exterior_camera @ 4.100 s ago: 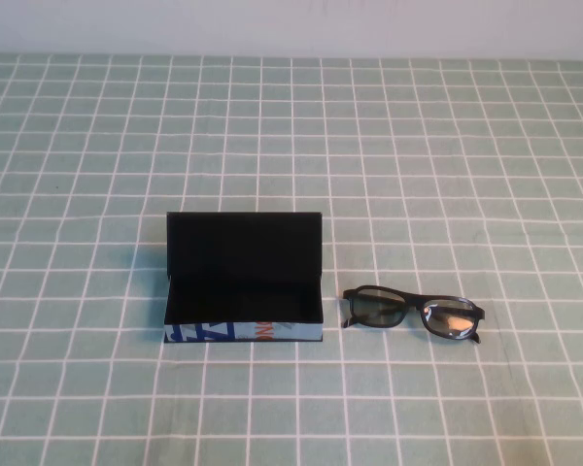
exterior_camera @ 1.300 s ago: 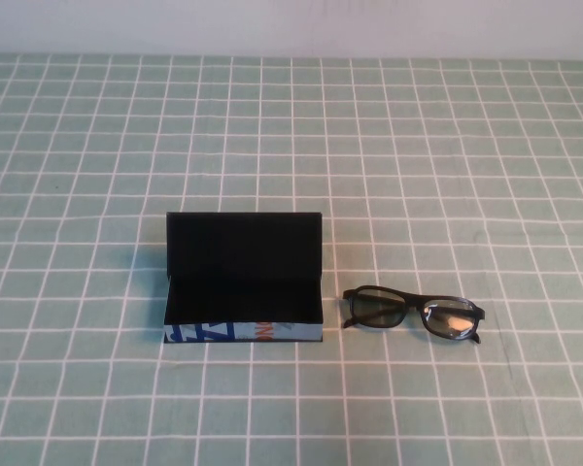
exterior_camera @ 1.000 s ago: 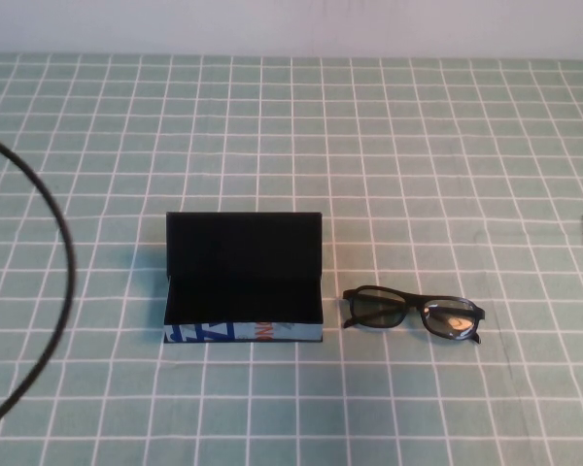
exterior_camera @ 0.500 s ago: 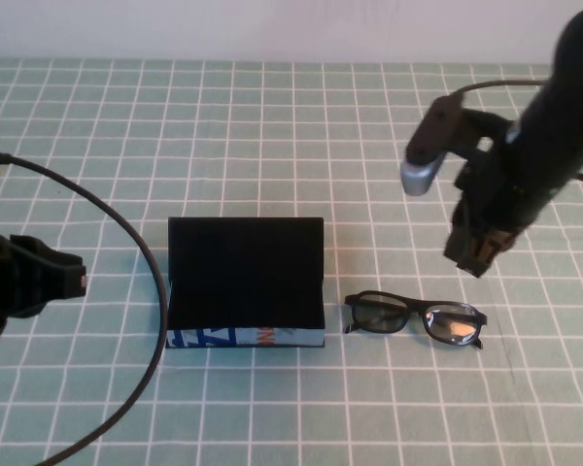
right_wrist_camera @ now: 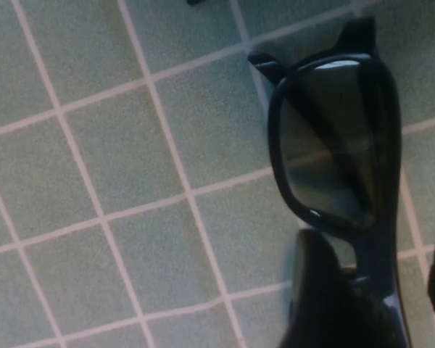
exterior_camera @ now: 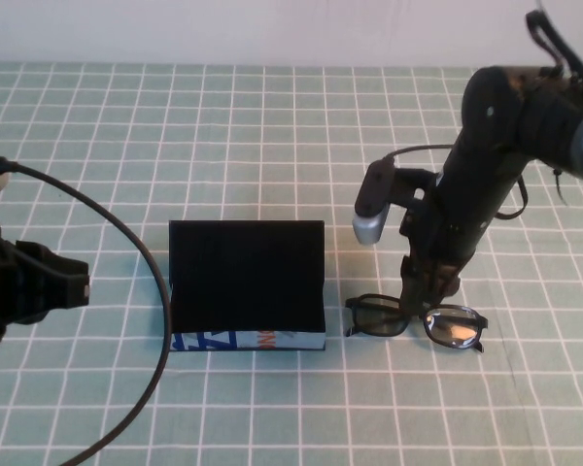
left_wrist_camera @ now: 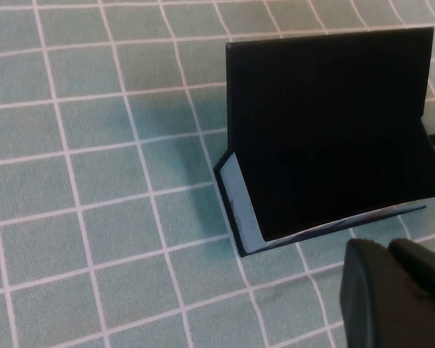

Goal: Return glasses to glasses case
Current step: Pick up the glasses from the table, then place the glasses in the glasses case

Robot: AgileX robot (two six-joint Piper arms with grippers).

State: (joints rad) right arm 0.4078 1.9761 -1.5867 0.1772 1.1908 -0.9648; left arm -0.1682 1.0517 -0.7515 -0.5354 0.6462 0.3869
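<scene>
The glasses (exterior_camera: 415,320) lie on the green checked cloth, right of the glasses case (exterior_camera: 246,282), arms folded. The case stands open, its black lid upright, its light blue printed front toward me. My right gripper (exterior_camera: 426,291) is low over the glasses' bridge. In the right wrist view it (right_wrist_camera: 377,290) is open, its fingers (right_wrist_camera: 319,290) standing either side of the bridge of the glasses (right_wrist_camera: 333,145). My left gripper (exterior_camera: 53,283) hovers left of the case, shut and empty. In the left wrist view it (left_wrist_camera: 388,250) sits near the case (left_wrist_camera: 326,130).
The left arm's black cable (exterior_camera: 146,282) curves over the cloth just left of the case. The checked cloth (exterior_camera: 272,126) stretches back to a white wall.
Both arms have come into view. My right arm has swung left and down from out of view to just over the glasses' bridge. The left arm has moved up and in toward the case.
</scene>
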